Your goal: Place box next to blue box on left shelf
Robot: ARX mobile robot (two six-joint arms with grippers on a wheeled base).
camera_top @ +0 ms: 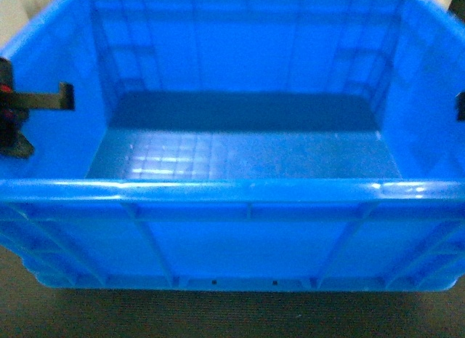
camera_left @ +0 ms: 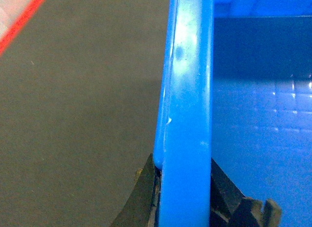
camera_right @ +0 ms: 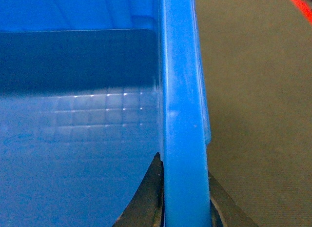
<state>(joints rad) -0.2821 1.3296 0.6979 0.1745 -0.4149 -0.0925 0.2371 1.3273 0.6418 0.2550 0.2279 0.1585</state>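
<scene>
The box (camera_top: 232, 236) fills the head view, a big bright blue crate with its open top facing up and a faint square grid showing on its floor. The left pincer (camera_left: 183, 197) is clamped on the crate's left rim: one dark finger (camera_left: 141, 197) sits outside the wall, the other on the inside, and the thick blue rim runs straight up between them. Over on the other side, the right pincer (camera_right: 185, 202) has the right rim gripped the same way, a dark finger (camera_right: 144, 197) inside the crate and its partner outside, both pressed against the plastic. Beyond the outer finger of each pincer lies dark grey floor (camera_left: 73, 119), with a red line (camera_left: 22, 19) crossing the far corner.
</scene>
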